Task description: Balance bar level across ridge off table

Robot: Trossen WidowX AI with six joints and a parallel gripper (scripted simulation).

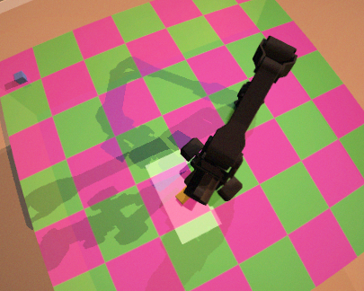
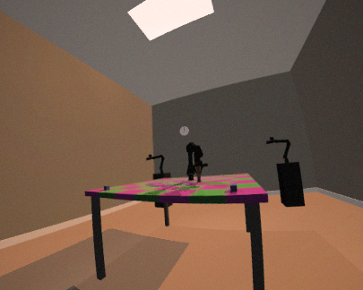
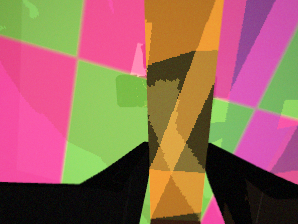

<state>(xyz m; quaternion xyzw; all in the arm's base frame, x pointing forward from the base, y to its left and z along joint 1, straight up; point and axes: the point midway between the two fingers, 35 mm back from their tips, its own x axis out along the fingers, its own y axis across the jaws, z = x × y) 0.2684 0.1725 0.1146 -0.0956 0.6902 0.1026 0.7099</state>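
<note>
My gripper (image 3: 176,149) is shut on an orange bar (image 3: 185,30) (image 1: 182,196). In the wrist view the bar runs from the top edge down between both fingers and looks wider at the top. In the top view only a small piece of it shows beside the dark gripper, over the brightly lit patch; the fingertips are hidden there. In the exterior view the arm and bar are small, and I cannot tell how level the bar is or whether it touches the table. I cannot make out the ridge in any view.
The checkered table (image 1: 275,202) (image 2: 167,199) is pink and green with arm shadows across it. A small blue cube (image 1: 21,77) stands near a far corner. The exterior view shows two small blue cubes, one at the left (image 2: 106,188) and one at the right (image 2: 233,188).
</note>
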